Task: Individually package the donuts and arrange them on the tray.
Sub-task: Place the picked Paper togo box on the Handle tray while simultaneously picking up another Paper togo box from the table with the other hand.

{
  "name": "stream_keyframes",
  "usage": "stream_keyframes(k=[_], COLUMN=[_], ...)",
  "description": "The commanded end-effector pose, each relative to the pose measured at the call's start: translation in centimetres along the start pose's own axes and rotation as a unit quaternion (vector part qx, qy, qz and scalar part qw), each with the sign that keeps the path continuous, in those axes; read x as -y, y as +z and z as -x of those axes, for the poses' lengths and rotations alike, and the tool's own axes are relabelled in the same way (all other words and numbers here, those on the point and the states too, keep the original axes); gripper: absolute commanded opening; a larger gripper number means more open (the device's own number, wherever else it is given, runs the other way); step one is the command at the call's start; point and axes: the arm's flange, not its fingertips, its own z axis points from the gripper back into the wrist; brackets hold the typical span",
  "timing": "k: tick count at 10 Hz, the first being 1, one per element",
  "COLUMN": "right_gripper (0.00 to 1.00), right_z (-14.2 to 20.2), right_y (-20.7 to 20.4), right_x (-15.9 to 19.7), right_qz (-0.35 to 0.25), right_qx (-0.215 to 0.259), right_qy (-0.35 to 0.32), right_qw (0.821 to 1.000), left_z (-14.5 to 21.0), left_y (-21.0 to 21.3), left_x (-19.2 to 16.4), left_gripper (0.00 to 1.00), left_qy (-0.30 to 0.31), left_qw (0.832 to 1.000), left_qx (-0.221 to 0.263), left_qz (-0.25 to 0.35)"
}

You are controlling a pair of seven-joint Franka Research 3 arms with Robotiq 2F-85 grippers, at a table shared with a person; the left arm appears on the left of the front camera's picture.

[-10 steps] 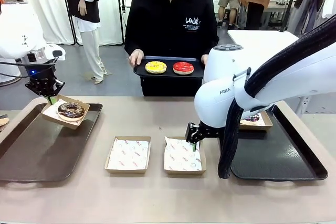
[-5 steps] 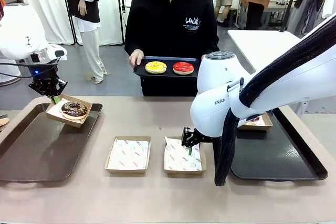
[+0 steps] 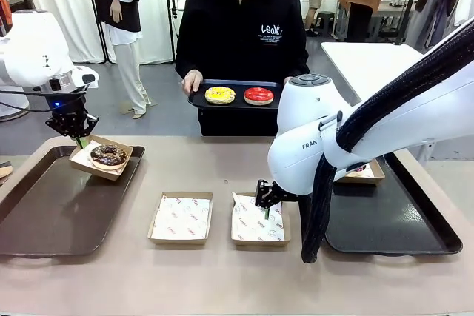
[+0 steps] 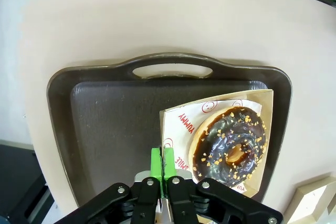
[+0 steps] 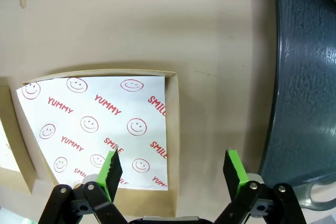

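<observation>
Left gripper [image 3: 80, 139] jaws pinch the box [image 3: 81, 161] with the chocolate donut [image 3: 109, 155] at the tray's [image 3: 44, 212] 1 o'clock; right gripper [image 5: 173, 169] jaws gape wide over the empty box's [image 5: 94, 119] 3 o'clock wall

Bright, even indoor light with soft shadows; frames sharp, both wrist views bending strongly toward their edges

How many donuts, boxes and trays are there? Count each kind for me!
Donuts: 4 - chocolate donut, yellow donut, red donut, half-hidden dark donut
Boxes: 4 - chocolate donut's box, left empty box, middle empty box, far-right box
Trays: 3 - left tray, right tray, person's tray
Total: 11
</observation>
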Motion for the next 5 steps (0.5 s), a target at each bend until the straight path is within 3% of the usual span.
stream_keyframes(k=[1, 5], right_gripper=[1.00, 1.00], right_z=[0.0, -0.3], right_y=[-0.4, -0.5], right_x=[-0.6, -0.3], right_qz=[-0.004, -0.013], right_qx=[0.011, 0.008], right_qy=[-0.014, -0.017], right_qw=[1.000, 1.000], left_z=[-1.0, -0.8], left_y=[-0.3, -1.5], left_x=[0.8, 1.4], left_gripper=[0.01, 0.01], left_qy=[0.011, 0.011], left_qw=[1.000, 1.000], left_qx=[-0.001, 0.008], left_qz=[0.001, -0.014])
